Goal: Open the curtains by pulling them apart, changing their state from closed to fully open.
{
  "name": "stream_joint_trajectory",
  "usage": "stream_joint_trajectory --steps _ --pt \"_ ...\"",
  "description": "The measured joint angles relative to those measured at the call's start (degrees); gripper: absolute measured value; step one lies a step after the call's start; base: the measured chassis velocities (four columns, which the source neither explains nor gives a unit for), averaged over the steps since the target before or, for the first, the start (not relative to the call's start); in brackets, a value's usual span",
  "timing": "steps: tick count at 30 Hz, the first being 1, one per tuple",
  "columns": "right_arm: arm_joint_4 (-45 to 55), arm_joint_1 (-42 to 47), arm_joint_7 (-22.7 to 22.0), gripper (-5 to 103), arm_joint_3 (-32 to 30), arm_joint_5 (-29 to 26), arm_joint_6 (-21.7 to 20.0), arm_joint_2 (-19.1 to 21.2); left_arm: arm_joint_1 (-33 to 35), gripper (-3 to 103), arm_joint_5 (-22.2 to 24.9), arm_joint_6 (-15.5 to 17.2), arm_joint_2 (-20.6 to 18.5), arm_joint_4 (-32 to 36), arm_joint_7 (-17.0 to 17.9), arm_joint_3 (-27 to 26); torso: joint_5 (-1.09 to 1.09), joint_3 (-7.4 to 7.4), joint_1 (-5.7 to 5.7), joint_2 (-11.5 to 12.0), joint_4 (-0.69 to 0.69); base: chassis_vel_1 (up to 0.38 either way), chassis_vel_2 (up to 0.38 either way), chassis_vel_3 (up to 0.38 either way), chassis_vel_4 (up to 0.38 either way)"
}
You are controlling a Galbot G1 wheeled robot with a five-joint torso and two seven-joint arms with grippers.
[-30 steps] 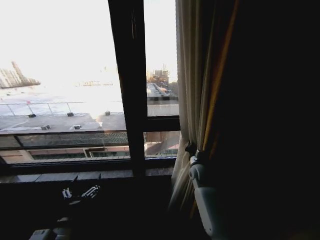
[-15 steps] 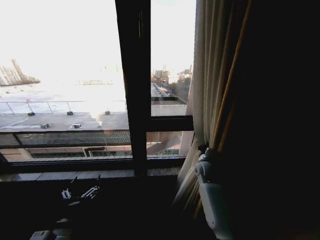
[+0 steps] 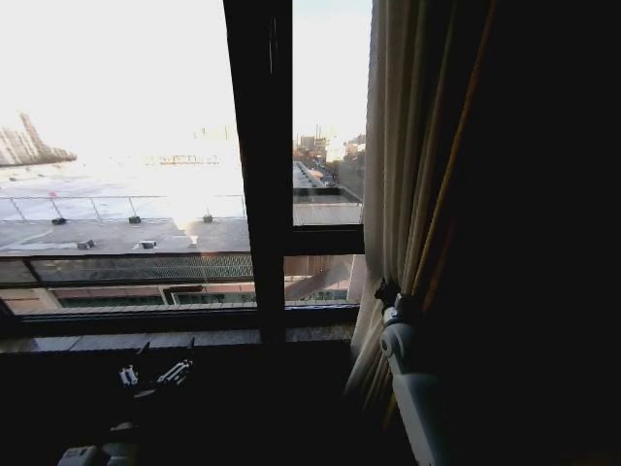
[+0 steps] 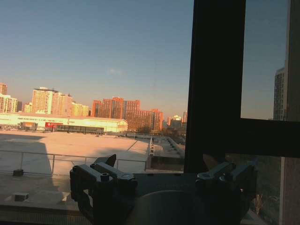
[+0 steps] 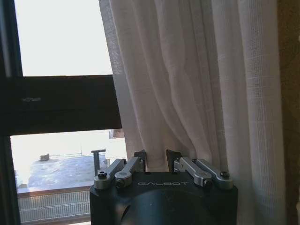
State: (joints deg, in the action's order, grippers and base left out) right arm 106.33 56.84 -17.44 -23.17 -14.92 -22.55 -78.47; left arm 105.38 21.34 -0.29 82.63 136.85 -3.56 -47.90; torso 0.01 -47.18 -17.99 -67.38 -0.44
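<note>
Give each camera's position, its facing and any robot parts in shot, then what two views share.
Head view: from the head, looking forward and down at the window frame; left gripper low, right gripper at the curtain.
Left wrist view: faces the city outside; the open left gripper shows.
Right wrist view: faces the curtain; the right gripper lets go of a fold.
Shared: the curtain.

Cream-white pleated curtains, dark window frame, black-and-silver right gripper.

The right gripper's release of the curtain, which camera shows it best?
The right wrist view: the right gripper lets go of a fold of the curtain up close. The head view shows it small and dark against the curtain's edge; the left wrist view faces bare window.
</note>
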Motion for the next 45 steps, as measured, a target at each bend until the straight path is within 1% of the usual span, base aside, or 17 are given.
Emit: stream_joint_trajectory --steps 1,2,4,8,10,11,12,13,14,15,16,18,20,27,30,34,45 --pt "1.9 1.9 0.6 25 1.3 0.0 -0.1 0.3 -0.1 100 0.0 0.2 -0.1 0.0 0.1 0.0 0.00 0.00 0.00 0.0 0.00 0.000 0.000 0.000 0.000" --pt "4.8 4.9 1.4 37 3.6 0.4 -0.1 0.7 -0.2 100 0.0 0.4 -0.2 0.0 0.2 0.1 0.00 0.00 0.00 0.0 0.00 0.000 0.000 0.000 0.000" --pt "6.6 6.9 2.2 37 4.7 1.0 -0.1 0.9 -0.3 100 0.0 0.5 -0.3 0.1 0.2 0.2 0.00 0.00 0.00 0.0 0.00 0.000 0.000 0.000 0.000" --pt "11.7 12.8 4.1 58 7.1 3.7 -0.1 0.8 -0.1 100 0.0 0.7 -0.6 0.5 0.2 0.2 -0.01 0.01 0.01 0.0 -0.01 0.000 0.000 0.000 0.000" --pt "12.4 13.6 4.1 58 7.3 3.9 -0.1 0.5 0.0 100 0.0 0.7 -0.6 0.7 0.2 0.2 0.00 0.01 0.00 0.0 -0.01 0.000 0.000 0.000 0.000" --pt "13.0 14.4 4.1 69 7.3 4.6 0.0 0.2 0.4 100 0.0 0.7 -0.6 1.0 0.2 0.2 -0.01 0.01 0.00 0.0 -0.01 0.000 0.000 0.000 0.000" --pt "13.3 14.9 4.1 75 7.3 5.6 0.2 -0.1 0.8 100 0.0 0.7 -0.5 1.3 0.2 0.1 0.00 0.00 0.00 0.0 0.00 0.000 0.000 0.000 0.000" --pt "13.3 14.9 4.1 75 7.3 5.6 0.2 -0.1 0.8 100 0.0 0.7 -0.5 1.3 0.2 0.1 0.00 0.00 0.00 0.0 0.00 0.000 0.000 0.000 0.000" --pt "13.7 15.2 4.0 80 7.3 6.0 0.3 -0.4 1.1 100 0.0 0.7 -0.5 1.5 0.2 0.1 0.01 0.00 0.00 0.0 0.00 0.000 0.000 0.000 0.000" --pt "13.9 15.4 3.9 80 7.3 6.2 0.3 -0.6 1.2 100 0.0 0.7 -0.4 1.6 0.2 0.1 0.01 0.00 0.00 0.0 0.00 0.000 0.000 0.000 0.000" --pt "14.4 15.8 3.9 90 7.4 6.6 0.5 -0.7 1.5 100 0.0 0.7 -0.3 1.8 0.2 0.1 0.01 0.00 0.00 0.0 0.00 0.052 0.036 -0.026 -0.020" --pt "14.6 16.0 3.9 90 7.5 6.7 0.6 -0.7 1.5 100 0.0 0.7 -0.3 1.8 0.2 0.1 0.01 0.00 0.00 0.0 0.00 0.052 0.036 -0.048 -0.034" --pt "14.8 16.7 4.0 98 7.8 7.3 1.0 -0.6 1.8 100 -0.1 0.6 0.0 2.0 0.2 0.1 0.01 0.00 0.00 0.0 0.00 0.075 0.091 -0.081 -0.069" --pt "15.1 17.2 4.0 100 7.3 7.6 1.8 -0.8 2.3 100 -0.1 0.7 -0.2 2.4 0.2 0.2 0.01 0.00 0.00 0.0 0.00 0.149 0.153 -0.156 -0.148" --pt "15.7 17.6 4.0 100 7.2 7.8 2.1 -1.0 2.7 100 0.0 1.8 -0.4 2.8 0.2 0.0 -0.01 0.00 0.00 0.0 -0.01 0.238 0.218 -0.237 -0.254" --pt "16.4 18.1 4.2 100 7.2 8.4 2.1 -1.5 3.2 100 0.0 2.6 -0.9 2.8 0.4 -0.4 -0.01 0.00 0.00 0.0 0.01 0.274 0.280 -0.289 -0.286" --pt "17.8 19.7 4.9 100 8.1 10.6 2.3 -2.6 4.8 100 1.5 2.7 -1.7 2.8 0.7 -1.9 0.00 0.00 0.00 0.0 0.01 0.330 0.343 -0.341 -0.341"
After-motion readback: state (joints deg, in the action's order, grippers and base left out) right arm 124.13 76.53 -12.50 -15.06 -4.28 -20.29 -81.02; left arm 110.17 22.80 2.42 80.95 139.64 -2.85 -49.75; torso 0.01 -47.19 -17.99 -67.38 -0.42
